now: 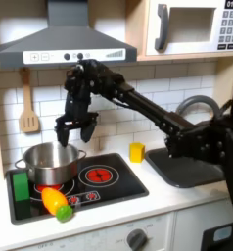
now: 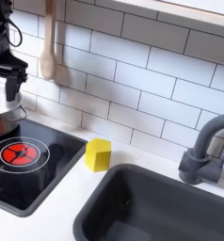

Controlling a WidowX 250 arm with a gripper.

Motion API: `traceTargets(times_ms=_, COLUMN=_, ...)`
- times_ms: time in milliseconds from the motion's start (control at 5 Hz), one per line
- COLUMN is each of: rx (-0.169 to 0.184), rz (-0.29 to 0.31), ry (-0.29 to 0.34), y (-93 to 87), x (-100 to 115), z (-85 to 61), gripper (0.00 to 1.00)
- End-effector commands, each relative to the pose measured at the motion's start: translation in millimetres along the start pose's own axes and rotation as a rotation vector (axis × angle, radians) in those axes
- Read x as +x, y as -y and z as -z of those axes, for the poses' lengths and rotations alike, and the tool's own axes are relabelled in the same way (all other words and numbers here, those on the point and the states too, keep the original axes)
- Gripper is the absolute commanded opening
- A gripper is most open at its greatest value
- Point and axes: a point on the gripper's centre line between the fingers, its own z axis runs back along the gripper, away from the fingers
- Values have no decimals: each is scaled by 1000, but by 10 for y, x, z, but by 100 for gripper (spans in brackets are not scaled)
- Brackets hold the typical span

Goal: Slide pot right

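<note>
The shiny silver pot (image 1: 50, 162) stands on the back left burner of the black toy stove (image 1: 123, 184). At the second exterior view's left edge only part of the pot (image 2: 1, 115) is in frame. My gripper (image 1: 76, 139) hangs from the black arm just above the pot's back right rim. Its fingers are spread open with nothing between them. In the second exterior view the gripper (image 2: 8, 83) sits over the pot at the far left. Whether a fingertip touches the rim, I cannot tell.
A small yellow block (image 1: 136, 151) (image 2: 98, 153) stands on the counter between stove and dark sink (image 1: 187, 169) (image 2: 161, 207). A green block (image 1: 21, 186) and a yellow-orange toy vegetable (image 1: 58, 204) lie on the stove's front left. The red right burner (image 1: 97, 175) (image 2: 18, 152) is bare. A faucet (image 2: 203, 151) rises behind the sink.
</note>
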Motion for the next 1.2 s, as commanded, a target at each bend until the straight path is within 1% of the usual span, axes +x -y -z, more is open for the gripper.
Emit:
traceTargets(times_ms=0, rx=33, rz=20, ry=-14, y=-191, x=128, z=207, gripper=100)
traceTargets(times_ms=200, rx=35, rz=23, ry=-20, y=-239, x=163, z=252, gripper=100)
traceTargets(times_ms=400, rx=21, rz=35, ry=-29, y=-179, x=186, z=304, gripper=100)
traceTargets(times_ms=600, rx=32, rz=50, ry=-39, y=-168, x=177, z=357, gripper=100)
traceTargets(times_ms=800, rx=30, rz=45, ry=-39, y=-190, x=182, z=353, gripper=100)
traceTargets(times_ms=1000, rx=28, rz=51, ry=-75, y=-179, x=164, z=501, gripper=100)
